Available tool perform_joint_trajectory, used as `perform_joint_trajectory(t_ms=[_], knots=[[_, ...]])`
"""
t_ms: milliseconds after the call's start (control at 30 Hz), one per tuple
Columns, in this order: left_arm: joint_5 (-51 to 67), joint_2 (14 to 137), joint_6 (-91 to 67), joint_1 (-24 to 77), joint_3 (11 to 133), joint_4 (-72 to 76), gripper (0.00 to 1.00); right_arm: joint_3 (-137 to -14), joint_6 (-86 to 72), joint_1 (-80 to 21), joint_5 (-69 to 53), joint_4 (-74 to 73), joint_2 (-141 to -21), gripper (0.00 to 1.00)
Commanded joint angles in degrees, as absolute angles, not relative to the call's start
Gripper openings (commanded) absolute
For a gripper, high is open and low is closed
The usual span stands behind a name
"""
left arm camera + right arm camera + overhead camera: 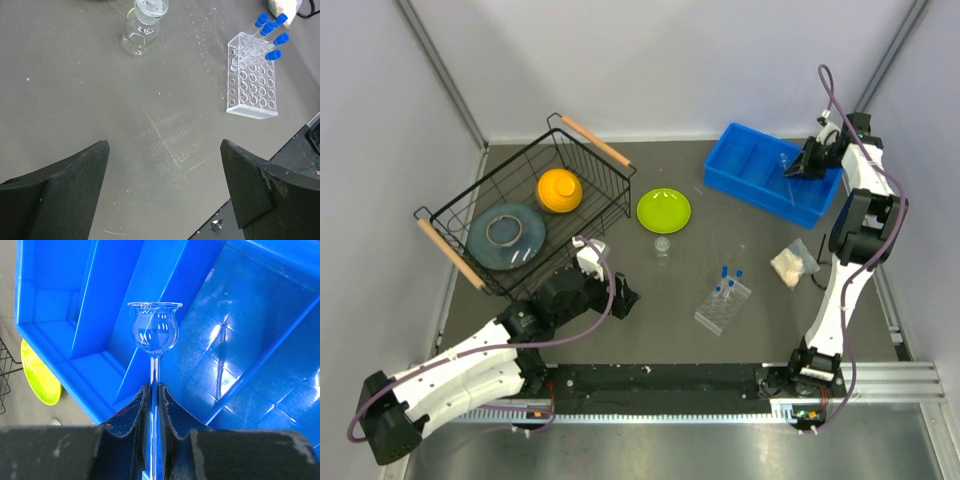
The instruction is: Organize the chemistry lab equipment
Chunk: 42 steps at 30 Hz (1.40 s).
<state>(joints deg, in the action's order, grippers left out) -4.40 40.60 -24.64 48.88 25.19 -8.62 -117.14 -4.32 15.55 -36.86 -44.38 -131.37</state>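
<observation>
My right gripper [154,387] is shut on the thin stem of a clear glass funnel tube with a bulb top [154,330], held over the blue bin [240,340]; from above this gripper [802,164] is at the bin's right end. My left gripper [164,145] is open and empty above bare table, near the basket [618,297]. The clear grid rack [252,75] holds several blue-capped tubes [270,30] at its far end; it also shows from above [723,305]. A clear stoppered bottle stands ahead left. The white-filled packet [794,263] lies right of the rack.
The blue bin [770,175] with dividers sits at the back right. A lime-green plate [663,210] lies mid-table. A black wire basket [575,150] at the left holds an orange dome [559,190] and a grey-blue dish [506,233].
</observation>
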Motion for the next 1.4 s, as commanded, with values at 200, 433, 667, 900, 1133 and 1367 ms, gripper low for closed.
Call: perform_joint_trajectory(t_ms=[200, 433, 667, 900, 1133, 1367], knots=[[-5.01, 41.22, -25.22, 48.87, 28.39, -8.09, 0.98, -121.64, -4.13, 16.61, -33.32, -43.59, -134.03, 0.12], [-4.83, 41.92, -25.14, 48.87, 29.00, -8.09, 0.99, -122.43, -4.04, 16.61, -31.46, -43.59, -135.53, 0.15], [-4.75, 42.19, -25.14, 48.87, 29.53, -8.09, 0.98, -122.78, -3.96, 16.52, -31.90, -43.59, -136.32, 0.19], [-4.74, 41.31, -25.14, 48.87, 30.15, -8.52, 0.98, -120.86, -2.03, 16.61, -33.40, -43.51, -130.70, 0.27], [-6.94, 39.90, -25.93, 48.87, 31.28, -9.23, 0.99, -113.66, 4.12, 16.61, -34.10, -42.63, -114.56, 0.28], [-6.51, 42.88, -28.56, 48.87, 34.19, -10.72, 0.99, -96.55, 14.22, 16.52, -43.30, -41.31, -93.39, 0.32]])
